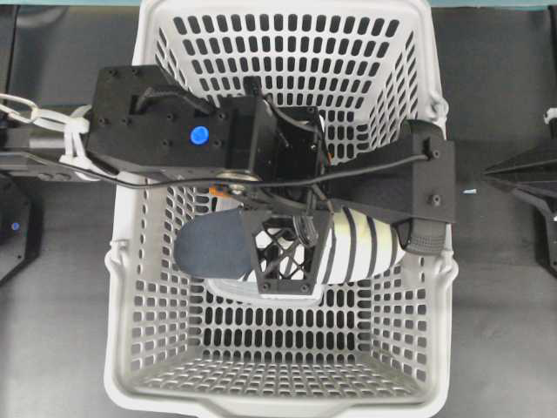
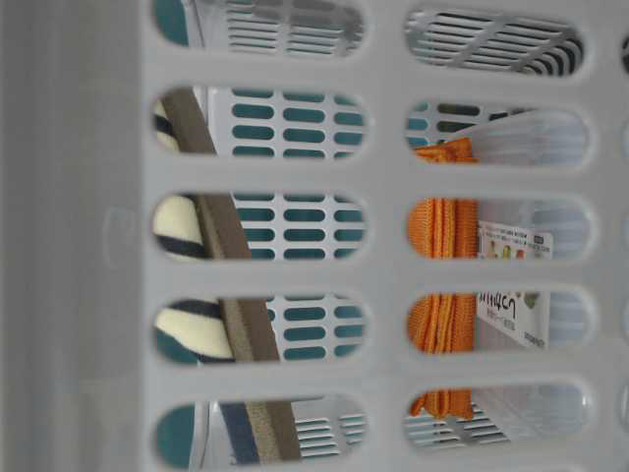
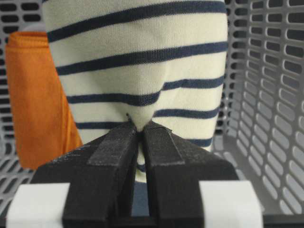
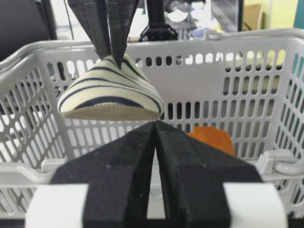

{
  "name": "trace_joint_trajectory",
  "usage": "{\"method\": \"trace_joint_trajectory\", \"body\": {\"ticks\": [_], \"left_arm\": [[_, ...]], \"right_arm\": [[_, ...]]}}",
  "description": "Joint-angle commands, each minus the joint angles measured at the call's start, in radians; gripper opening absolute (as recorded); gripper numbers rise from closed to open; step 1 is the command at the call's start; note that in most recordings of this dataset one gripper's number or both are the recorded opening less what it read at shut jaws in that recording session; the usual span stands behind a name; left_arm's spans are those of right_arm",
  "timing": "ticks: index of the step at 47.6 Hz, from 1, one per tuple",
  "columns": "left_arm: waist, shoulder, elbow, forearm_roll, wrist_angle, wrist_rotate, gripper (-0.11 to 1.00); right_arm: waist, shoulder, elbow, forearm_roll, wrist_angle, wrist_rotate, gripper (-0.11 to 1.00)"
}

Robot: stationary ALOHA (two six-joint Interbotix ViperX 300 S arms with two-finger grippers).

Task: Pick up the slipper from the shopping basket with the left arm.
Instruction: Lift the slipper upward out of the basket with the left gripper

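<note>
My left gripper (image 3: 140, 129) is pinched tight on the striped upper of the slipper (image 3: 142, 71), the 2 black fingers (image 3: 114, 152) pressed together with a fold of cream fabric bunched between their tips. In the left wrist view the navy stripes pucker toward that pinch.

From the right wrist view the slipper (image 4: 110, 90) hangs from my left fingertips (image 4: 110, 47) clear of the floor of the shopping basket (image 4: 223, 85), its toe end facing the camera and its sole about level with the upper rows of slots in the far wall.

From overhead, my left arm (image 1: 174, 131) reaches in from the left over the light grey shopping basket (image 1: 287, 366), and the slipper (image 1: 348, 248) lies crosswise under the gripper (image 1: 283, 252), its dark navy insole toward the left, the striped toe toward the right wall.

A folded orange cloth (image 3: 38, 99) lies in the basket just beside and below the slipper. In the table-level view a white packet with a printed label (image 2: 513, 285) stands just beside that cloth.

My right gripper (image 4: 156, 142) sits outside the basket's near rim, its fingers closed together on nothing.
</note>
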Motion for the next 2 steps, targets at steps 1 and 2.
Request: {"method": "trace_joint_trajectory", "body": {"ticks": [1,2], "left_arm": [[-0.003,-0.017,-0.025,0.003,-0.002,-0.002,0.03],[-0.003,-0.015,-0.025,0.003,-0.002,-0.002,0.03]], "right_arm": [[0.002,0.006,-0.005,0.003,-0.002,0.002,-0.02],[0.000,0.008,-0.005,0.003,-0.002,0.002,-0.02]]}}
